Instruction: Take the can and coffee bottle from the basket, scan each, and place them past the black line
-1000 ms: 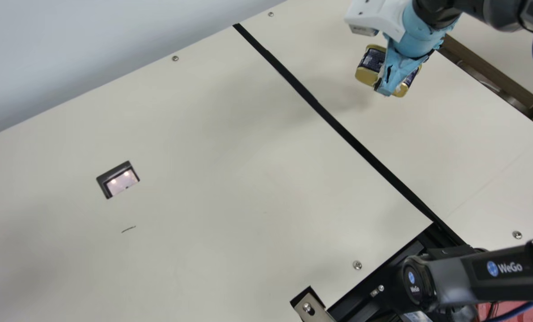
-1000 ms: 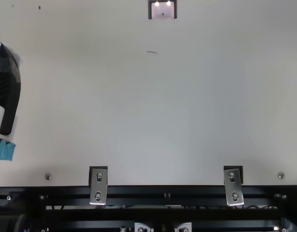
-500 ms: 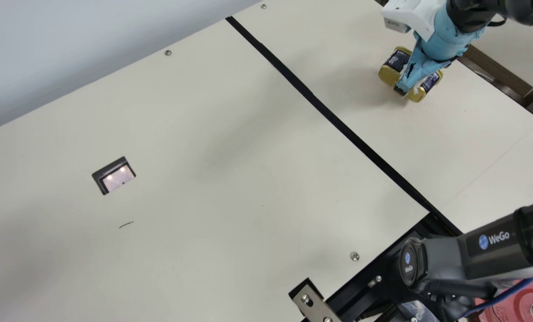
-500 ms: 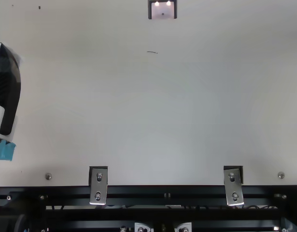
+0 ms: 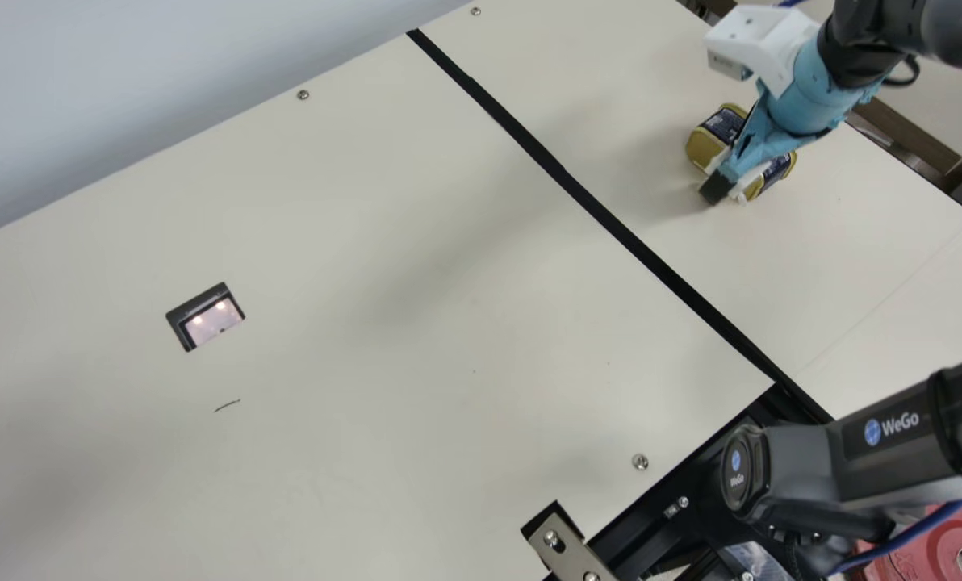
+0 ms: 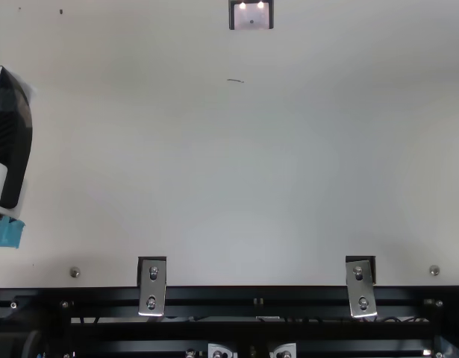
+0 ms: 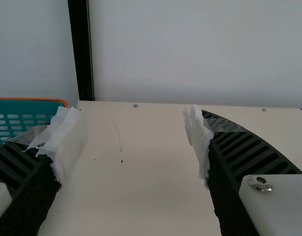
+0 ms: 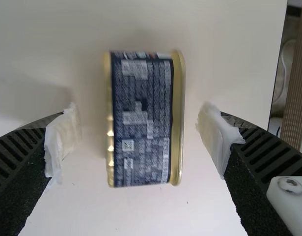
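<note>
Gold-edged can (image 5: 704, 148); middle hidden by right pincer (image 5: 726, 179), main view.

I log a cream worktop (image 5: 384, 266), crossed aslant in my main view by a black line (image 5: 562, 177). Right of the line, a gold-and-navy can (image 8: 142, 118) lies on it, label side up. Left of it: a small dark-framed window (image 5: 207, 316), lit, a short dark mark (image 5: 227, 405) nearby. Two metal brackets (image 6: 152, 287) overlap one edge; screw heads (image 6: 75, 272) dot the surface.
</note>
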Controlling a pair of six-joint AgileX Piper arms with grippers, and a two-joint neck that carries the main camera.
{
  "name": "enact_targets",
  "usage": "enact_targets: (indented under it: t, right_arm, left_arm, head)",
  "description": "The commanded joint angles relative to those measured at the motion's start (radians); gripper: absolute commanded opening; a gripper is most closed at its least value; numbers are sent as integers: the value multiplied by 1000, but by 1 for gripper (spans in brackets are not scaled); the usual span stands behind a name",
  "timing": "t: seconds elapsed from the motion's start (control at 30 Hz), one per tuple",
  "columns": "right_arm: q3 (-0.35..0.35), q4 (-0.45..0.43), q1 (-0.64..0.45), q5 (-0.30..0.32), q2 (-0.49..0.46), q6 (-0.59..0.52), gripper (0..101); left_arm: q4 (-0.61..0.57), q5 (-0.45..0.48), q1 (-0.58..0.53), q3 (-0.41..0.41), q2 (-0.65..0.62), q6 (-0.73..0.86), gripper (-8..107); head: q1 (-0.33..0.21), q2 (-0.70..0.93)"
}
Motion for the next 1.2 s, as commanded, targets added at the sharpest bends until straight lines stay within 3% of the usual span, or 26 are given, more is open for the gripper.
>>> enact_targets:
  t: [0.0,0.27,0.5,0.87,1.03,1.17]
  right_arm:
    - [-4,52,10,-12,-39,-26,101]
    - [-25,231,56,-2,-200,-125,101]
    - [-55,325,89,-8,-283,-98,101]
    - [-24,304,138,-213,-362,192,101]
    - [7,304,181,-236,-404,337,101]
    - [29,311,248,-214,-451,429,101]
  left_arm:
    - [0,0,0,0,0,0,90]
    - [0,0,0,0,0,0,90]
    - [0,0,0,0,0,0,90]
    - [0,0,0,0,0,0,90]
    - [0,0,0,0,0,0,90]
    - [0,0,0,0,0,0,90]
  head:
    - [-6,-15]
    - [-6,-15]
    - [-6,-15]
    - [-6,-15]
    - [-6,-15]
    - [-6,-15]
